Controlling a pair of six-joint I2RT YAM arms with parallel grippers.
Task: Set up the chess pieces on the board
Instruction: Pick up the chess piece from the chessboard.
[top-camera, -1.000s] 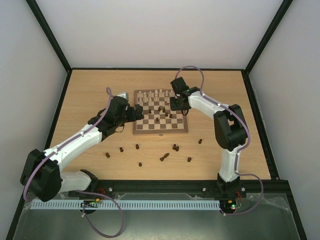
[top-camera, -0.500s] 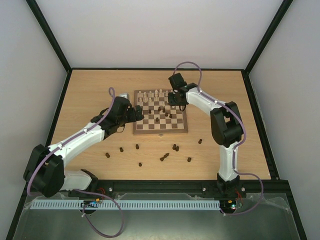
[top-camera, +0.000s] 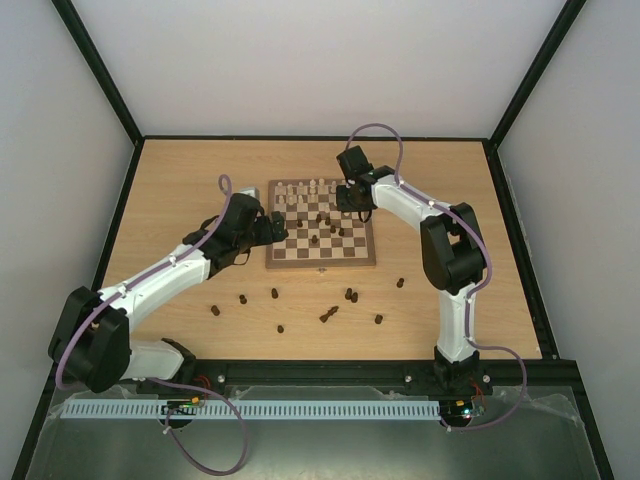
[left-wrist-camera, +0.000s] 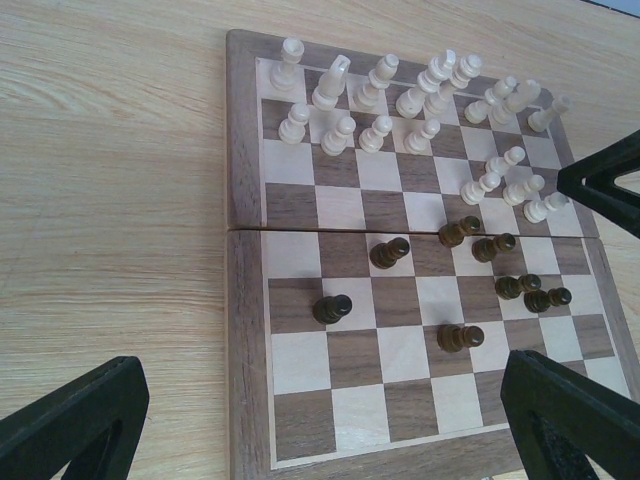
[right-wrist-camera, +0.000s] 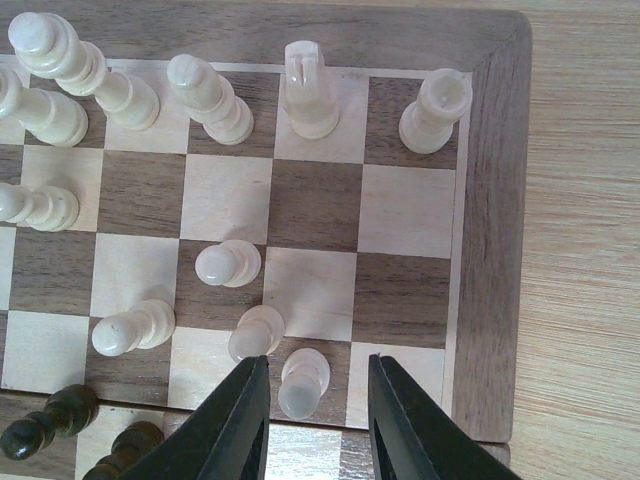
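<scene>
1. From above, the square checkered wooden chessboard (top-camera: 300, 256) lies in the middle of the light wood table (top-camera: 180, 180). Pale cream chessmen (top-camera: 310, 187) fill its far rows and a few dark brown chessmen (top-camera: 325, 222) stand mid-board. More dark ones lie scattered on the table on the near side. My left gripper (top-camera: 270, 228) hovers at the board's left edge, and my right gripper (top-camera: 351, 207) is over the far right corner.

2. In the left wrist view, my left gripper is spread wide and holds nothing. Its fingers frame the near half of the board. The cream back row looks complete, but the row in front of it has gaps. Several cream pawns stand bunched out of line toward the right.

3. In the right wrist view, my right gripper's fingers (right-wrist-camera: 235, 420) are narrowly parted and straddle one small cream pawn (right-wrist-camera: 303, 380). It stands on a dark square, one file in from the right border. Bare board shows between the pawn and my right finger, so I judge that I am not pinching it yet.

4. To do this well, I should centre on the pawn before squeezing, so that neither finger pushes it over first. A neighbouring cream pawn (right-wrist-camera: 256, 333) stands just beside my left finger and could be knocked. Once I have a grip, I should lift straight up. The empty squares in the second row look like the right home for this pawn.
</scene>
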